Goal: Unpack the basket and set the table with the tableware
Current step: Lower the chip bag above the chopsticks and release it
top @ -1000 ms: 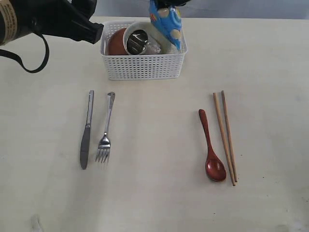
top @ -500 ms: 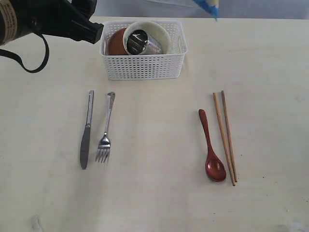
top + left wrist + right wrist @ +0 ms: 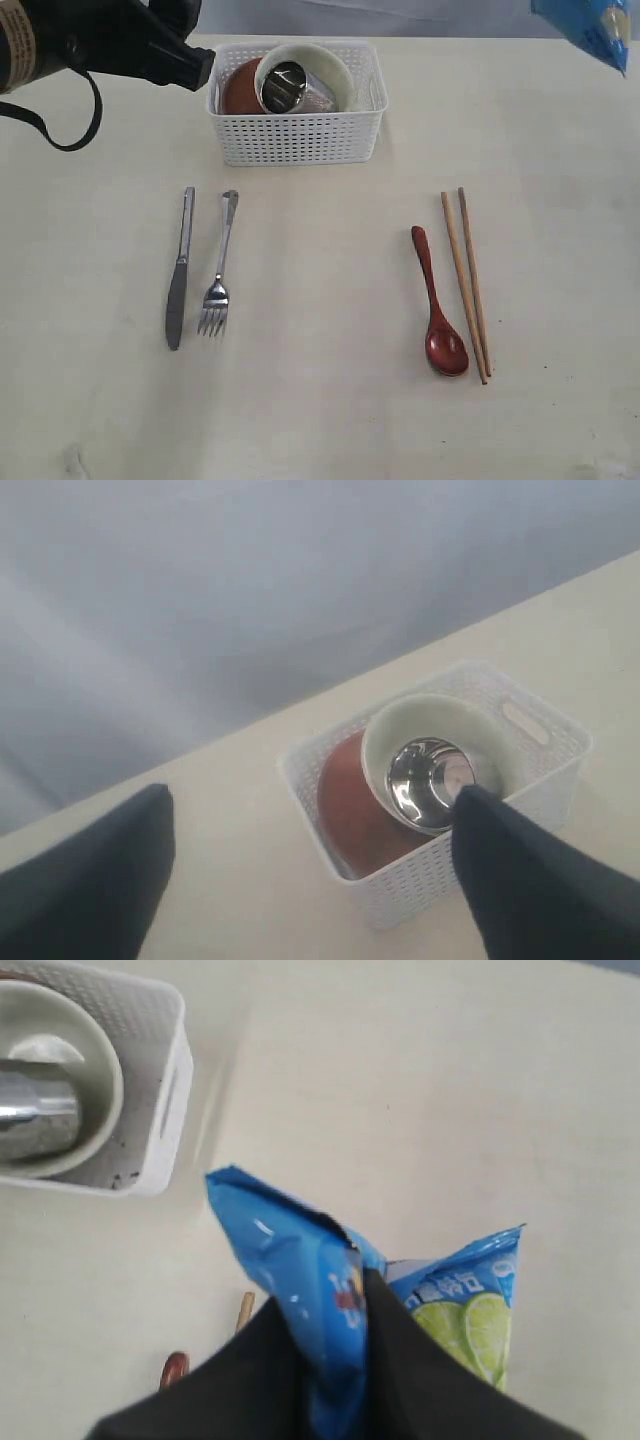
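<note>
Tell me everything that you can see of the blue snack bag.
The blue snack bag is a glossy, crinkled packet with lime slices and white print on one face. The right gripper pinches a fold of it between its dark fingers, so it hangs in the air above the table, to the right of the basket in the exterior view and apart from it. Nothing else touches it.

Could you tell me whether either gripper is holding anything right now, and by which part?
The right gripper pinches the blue snack bag by a crumpled fold between its fingers; the left gripper is open and empty.
</note>
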`<state>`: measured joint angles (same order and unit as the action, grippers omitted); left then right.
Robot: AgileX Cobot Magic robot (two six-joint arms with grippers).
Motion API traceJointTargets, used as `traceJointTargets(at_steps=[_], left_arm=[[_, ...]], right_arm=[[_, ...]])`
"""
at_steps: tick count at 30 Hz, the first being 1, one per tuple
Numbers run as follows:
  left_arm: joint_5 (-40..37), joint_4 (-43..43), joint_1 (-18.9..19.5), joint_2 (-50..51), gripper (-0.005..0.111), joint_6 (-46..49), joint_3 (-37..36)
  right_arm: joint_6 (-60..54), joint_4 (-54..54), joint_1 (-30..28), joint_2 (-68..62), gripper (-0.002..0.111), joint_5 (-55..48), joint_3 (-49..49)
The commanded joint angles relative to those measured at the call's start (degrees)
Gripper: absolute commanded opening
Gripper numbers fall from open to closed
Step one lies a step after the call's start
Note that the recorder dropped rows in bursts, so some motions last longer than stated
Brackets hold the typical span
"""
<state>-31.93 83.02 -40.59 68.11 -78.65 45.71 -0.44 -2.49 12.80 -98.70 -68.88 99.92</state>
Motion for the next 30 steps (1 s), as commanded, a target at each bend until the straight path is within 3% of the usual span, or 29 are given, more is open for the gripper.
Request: traceJointTargets(at_steps=[1,11,19,30], left_arm=[[0.2,0.3,0.0,0.0,0.072,0.0,0.0],[0.2,0.3,0.0,0.0,0.072,-0.2,0.0],[0.6,0.3,0.0,0.0,0.072,-0.2,0.0],[0.5,0.4,0.0,0.0,0.072,-0.2,0.0]], right_arm=[[-4.4,7.6,-5.4,0.5,-0.001,0.7,-6.6],[-3.9,10.0,-4.5,-1.4,-0.001,17.2,-25.0],[1.6,6.2,-0.8,-6.3,-0.001,24.6,-26.0],[5.6,-2.0,1.6,-13.0,-0.001,42.0,-26.0]])
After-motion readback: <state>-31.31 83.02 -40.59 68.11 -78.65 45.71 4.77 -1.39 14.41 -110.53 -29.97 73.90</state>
